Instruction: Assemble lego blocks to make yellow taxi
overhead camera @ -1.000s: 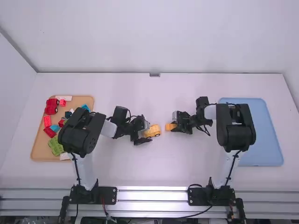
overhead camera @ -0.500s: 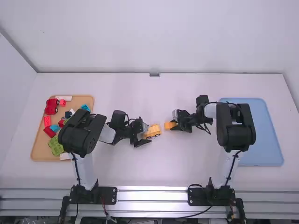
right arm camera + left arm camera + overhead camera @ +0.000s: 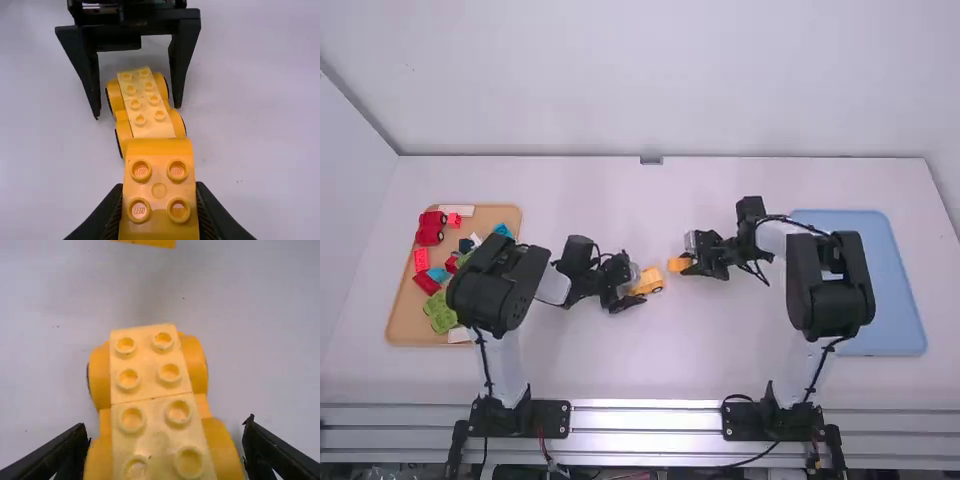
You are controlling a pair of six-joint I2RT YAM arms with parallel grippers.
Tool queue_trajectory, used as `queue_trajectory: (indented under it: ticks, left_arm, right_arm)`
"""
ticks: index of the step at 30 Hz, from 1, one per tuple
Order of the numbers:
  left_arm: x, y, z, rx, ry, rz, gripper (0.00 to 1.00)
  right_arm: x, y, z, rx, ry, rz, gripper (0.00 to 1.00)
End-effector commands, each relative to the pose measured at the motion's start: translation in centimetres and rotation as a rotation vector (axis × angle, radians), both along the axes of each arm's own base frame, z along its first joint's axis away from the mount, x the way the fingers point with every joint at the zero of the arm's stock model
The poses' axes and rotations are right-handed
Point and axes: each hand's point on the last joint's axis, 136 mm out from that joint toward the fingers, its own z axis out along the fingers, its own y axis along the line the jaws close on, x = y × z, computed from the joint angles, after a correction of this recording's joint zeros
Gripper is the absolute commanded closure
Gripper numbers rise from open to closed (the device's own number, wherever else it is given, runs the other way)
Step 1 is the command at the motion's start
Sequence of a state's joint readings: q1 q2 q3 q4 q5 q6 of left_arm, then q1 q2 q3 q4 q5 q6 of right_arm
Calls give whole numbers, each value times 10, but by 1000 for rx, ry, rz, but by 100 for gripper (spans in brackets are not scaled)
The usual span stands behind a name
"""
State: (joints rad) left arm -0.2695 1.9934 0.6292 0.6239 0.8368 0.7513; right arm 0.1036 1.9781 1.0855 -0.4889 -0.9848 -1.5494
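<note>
Two right fingers [image 3: 214, 215] pinch the block [image 3: 159, 191]; the left fingers [image 3: 183, 62] are wide apart around the car [image 3: 142, 107] on the surface [image 3: 670, 365]. Not held, it could roll when pushed, but the block sits square.

One distant view and two close ones face the table [image 3: 665, 370].
The high view looks forward and down from above the near edge to the far edge; both wrist views look down mid-table, sharing the yellow car [image 3: 155, 397], nearer in the left one.
</note>
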Motion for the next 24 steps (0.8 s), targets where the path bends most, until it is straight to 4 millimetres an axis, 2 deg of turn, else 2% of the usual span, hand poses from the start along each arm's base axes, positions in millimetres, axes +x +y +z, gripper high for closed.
queue_trajectory:
  ticks: [1, 3, 5, 12, 15, 19, 21, 24]
  left_arm:
    - [-1, -4, -7, 15, 7, -5, 21]
    - [-1, -4, -7, 15, 6, -5, 23]
    - [-2, -3, -8, 16, 6, -3, 34]
    - [-1, -7, -14, -18, 26, -47, 40]
    - [-9, -10, -15, -14, 23, -126, 45]
    - [-9, -9, -16, 26, 25, -183, 49]
    - [-9, -10, -16, 36, 16, -208, 52]
    - [-10, -9, -16, 37, 18, -210, 51]
  right_arm:
    - [6, 1, 14, 9, -29, -8, 73]
    - [5, 2, 15, 14, -24, -5, 73]
    - [5, 1, 16, 13, -16, -14, 75]
    - [9, 2, 23, -11, 8, -59, 77]
    - [10, 1, 32, -12, -2, -69, 79]
    - [9, 0, 44, -30, 17, -107, 79]
    - [10, -2, 46, -42, 29, -128, 80]
    - [8, 0, 43, -50, 37, -131, 80]
